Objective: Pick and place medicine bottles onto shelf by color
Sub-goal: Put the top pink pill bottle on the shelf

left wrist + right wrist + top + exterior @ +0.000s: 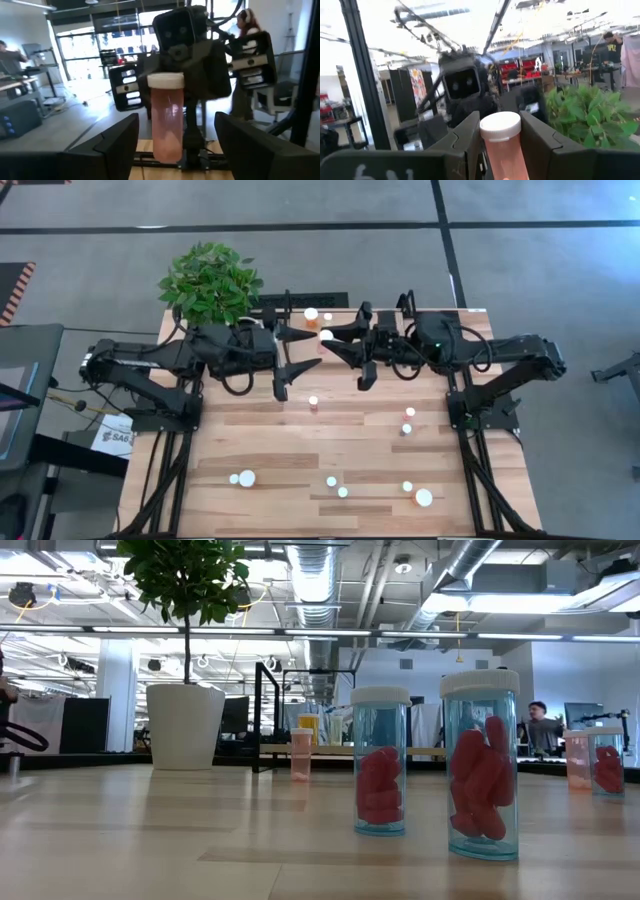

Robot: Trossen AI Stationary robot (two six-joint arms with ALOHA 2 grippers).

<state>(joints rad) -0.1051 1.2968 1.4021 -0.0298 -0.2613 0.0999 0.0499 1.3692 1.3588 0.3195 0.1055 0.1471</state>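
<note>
My right gripper (500, 122) is shut tight on a pale pink bottle (504, 152) with a white cap. My left gripper (177, 125) faces it with its fingers wide apart, one on each side of a bottle but not touching it. I think it is the same bottle. Both grippers meet at the far end of the table (260, 430), well away from the side edges. Close to the near edge I count six bottles (343, 492) standing in little pairs, and none of them has been sorted yet. Some sit near that edge, so I should reach for them slowly. Past them is a wide bare strip of wood, good room for my arms to swing. In the middle stand three more bottles (410, 412), one alone and two close together. At the far end is the shelf (335, 750), and I can see two white caps (311, 313) there, maybe already put away. The plant (212, 280) crowds the far corner on my left arm's side, so there is little room there. I think most of the job is still left to do.
</note>
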